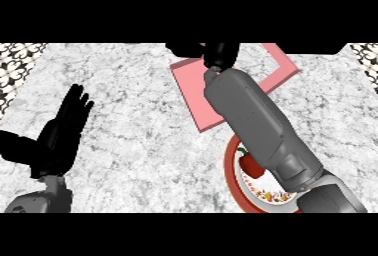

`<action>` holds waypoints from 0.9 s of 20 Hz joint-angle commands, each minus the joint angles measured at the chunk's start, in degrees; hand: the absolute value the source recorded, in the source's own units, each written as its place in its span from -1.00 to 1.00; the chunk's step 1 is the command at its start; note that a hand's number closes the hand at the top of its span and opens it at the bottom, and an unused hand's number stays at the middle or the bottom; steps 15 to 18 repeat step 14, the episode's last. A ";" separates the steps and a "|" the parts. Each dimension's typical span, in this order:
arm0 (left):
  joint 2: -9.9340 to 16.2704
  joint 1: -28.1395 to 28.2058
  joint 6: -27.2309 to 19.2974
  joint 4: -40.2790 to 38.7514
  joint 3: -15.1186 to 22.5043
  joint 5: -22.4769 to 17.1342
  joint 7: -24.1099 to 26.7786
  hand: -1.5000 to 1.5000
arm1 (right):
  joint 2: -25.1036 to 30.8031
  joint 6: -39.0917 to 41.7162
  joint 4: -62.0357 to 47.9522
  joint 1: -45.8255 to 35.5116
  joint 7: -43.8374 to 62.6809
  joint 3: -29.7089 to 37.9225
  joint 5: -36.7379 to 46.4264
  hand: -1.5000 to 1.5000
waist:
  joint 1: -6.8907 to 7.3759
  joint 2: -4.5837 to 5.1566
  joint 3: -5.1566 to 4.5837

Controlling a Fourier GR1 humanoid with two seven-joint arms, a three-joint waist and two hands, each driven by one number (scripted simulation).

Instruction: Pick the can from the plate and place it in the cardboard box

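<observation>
No can shows in the head view. My right forearm (255,120) reaches from the lower right up to the far side of the counter. Its black hand (214,52) is over the far part of a flat pink box (193,92), partly cut off by the view's upper edge. Whether it holds anything is hidden. A round plate (229,175) with a red rim and patterned border lies at the lower right, half covered by the forearm. A red shape with a green tip (251,166) shows on it. My left hand (63,130) rests open at the left, fingers up.
The counter (140,100) is grey-white marble. Black-and-white patterned strips show at the far left (15,65) and far right (367,52) corners. The pink box has a raised edge (284,62) on its right side.
</observation>
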State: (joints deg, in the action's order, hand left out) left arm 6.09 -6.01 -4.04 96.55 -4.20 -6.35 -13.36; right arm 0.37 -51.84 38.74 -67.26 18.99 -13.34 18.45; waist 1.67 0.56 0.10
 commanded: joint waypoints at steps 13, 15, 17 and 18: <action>-0.80 -1.99 -1.79 -0.92 -1.10 0.13 -1.40 0.00 | 1.38 4.08 15.25 20.72 -22.36 9.72 -9.42 -1.00 | -1.40 -0.51 -0.09; 1.26 -1.83 1.25 -3.66 -2.96 -1.33 1.26 0.00 | 3.50 5.75 21.94 24.70 -19.13 7.57 -8.30 -1.00 | -1.87 -0.65 -0.11; 1.26 -1.83 1.25 -3.66 -2.96 -1.33 1.26 0.00 | 3.50 5.75 21.94 24.70 -19.13 7.57 -8.30 -1.00 | -1.87 -0.65 -0.11; 1.26 -1.83 1.25 -3.66 -2.96 -1.33 1.26 0.00 | 3.50 5.75 21.94 24.70 -19.13 7.57 -8.30 -1.00 | -1.87 -0.65 -0.11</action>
